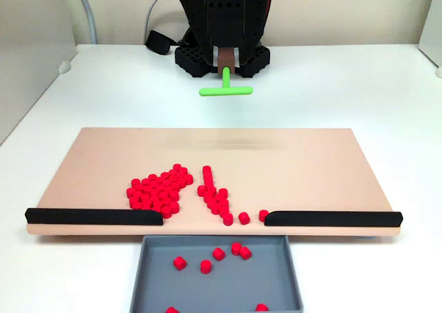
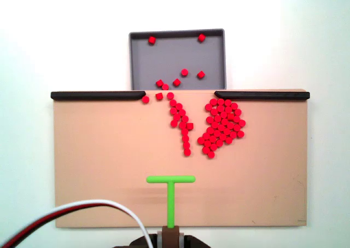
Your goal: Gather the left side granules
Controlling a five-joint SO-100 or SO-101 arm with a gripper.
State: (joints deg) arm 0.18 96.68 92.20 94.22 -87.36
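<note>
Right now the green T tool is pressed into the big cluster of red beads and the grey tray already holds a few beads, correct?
Not quite. The green T tool is well clear of the big cluster, with bare board between them, as the fixed view from above shows. The rest stands: the grey tray already holds a few beads.

A white table [image 1: 103, 92] under bright, even light meets a plain off-white wall [image 1: 331, 9] behind, with a grey panel [image 1: 31, 43] standing at the left.
</note>
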